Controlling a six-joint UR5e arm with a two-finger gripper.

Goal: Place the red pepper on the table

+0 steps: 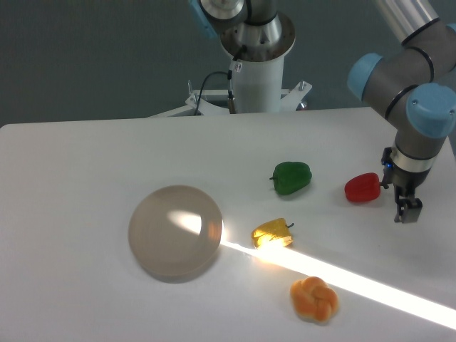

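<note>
Red pepper sits on the worktop, right of the green pepper. Pincer just right of it, holding nothing; jaw gap unclear.

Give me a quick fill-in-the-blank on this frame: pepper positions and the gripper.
1. The red pepper lies on the table, and the gripper stands to its ____ in the image, apart from it.
2. The pepper nearest the round grey disc is the ____ one.
3. Between the yellow pepper and the red pepper sits the ____ pepper.
4. The orange bun-shaped toy lies ____ the bright strip of light, toward the camera.

Missing words: right; yellow; green; below
</note>
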